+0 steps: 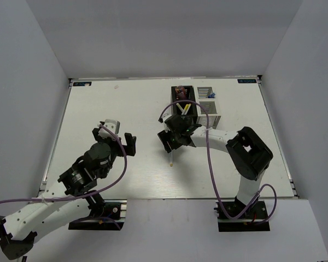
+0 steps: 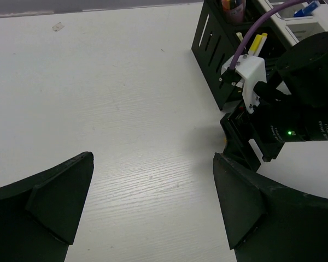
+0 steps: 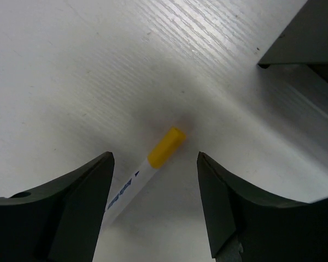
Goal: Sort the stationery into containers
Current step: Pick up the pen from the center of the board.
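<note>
My right gripper [image 3: 154, 159] hangs over a white pen [image 3: 132, 185] lying flat on the table [image 1: 115, 103] just in front of the black organizer [image 2: 212, 57] — fingers apart, with its yellow cap [image 3: 167, 145] in the gap between them, touching neither. My left gripper [image 2: 153, 164], fingers spread wide on nothing, hovers left of that organizer. Yellow-ended pens [image 2: 257, 42] stand inside it.
</note>
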You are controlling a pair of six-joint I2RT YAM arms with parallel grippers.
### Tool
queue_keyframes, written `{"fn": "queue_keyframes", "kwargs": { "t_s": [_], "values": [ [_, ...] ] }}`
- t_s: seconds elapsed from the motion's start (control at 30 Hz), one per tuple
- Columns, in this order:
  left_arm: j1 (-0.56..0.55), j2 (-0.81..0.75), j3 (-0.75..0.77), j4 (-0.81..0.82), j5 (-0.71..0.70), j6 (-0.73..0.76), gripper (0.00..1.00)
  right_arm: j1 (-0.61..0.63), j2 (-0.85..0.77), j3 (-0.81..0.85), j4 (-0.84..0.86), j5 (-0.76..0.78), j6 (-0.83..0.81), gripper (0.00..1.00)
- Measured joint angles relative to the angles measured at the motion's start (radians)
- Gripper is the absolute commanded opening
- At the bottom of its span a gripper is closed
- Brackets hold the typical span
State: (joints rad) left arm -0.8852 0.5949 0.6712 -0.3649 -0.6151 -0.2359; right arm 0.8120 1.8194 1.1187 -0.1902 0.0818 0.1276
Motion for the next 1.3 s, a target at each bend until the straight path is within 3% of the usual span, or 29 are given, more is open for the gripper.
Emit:
{"fn": "queue_keyframes", "kwargs": {
  "t_s": [0.17,0.37,0.4,0.7,0.93,1.17,1.3],
  "values": [
    [0.000,-0.017,0.000,-0.001,0.006,0.000,1.00,0.002,0.026,0.005,-0.005,0.024,0.017,0.57],
    [0.000,-0.039,0.000,-0.001,0.006,0.000,1.00,-0.001,0.037,0.020,-0.019,0.011,0.014,0.36],
    [0.000,-0.041,0.000,-0.001,0.006,0.000,1.00,0.000,0.039,0.021,-0.019,0.007,0.010,0.28],
    [0.000,-0.042,0.000,-0.001,0.006,0.000,1.00,0.027,0.041,0.030,-0.042,-0.079,-0.060,0.01],
    [0.000,-0.042,0.000,-0.001,0.006,0.000,1.00,0.039,-0.013,0.028,-0.125,-0.245,-0.152,0.00],
    [0.000,-0.042,0.000,-0.001,0.006,0.003,1.00,-0.011,-0.340,0.026,-0.100,-0.353,-0.239,0.00],
    [0.000,-0.042,0.000,-0.001,0.006,0.006,1.00,-0.079,-0.441,0.030,-0.021,-0.368,-0.276,0.00]
  ]
}}
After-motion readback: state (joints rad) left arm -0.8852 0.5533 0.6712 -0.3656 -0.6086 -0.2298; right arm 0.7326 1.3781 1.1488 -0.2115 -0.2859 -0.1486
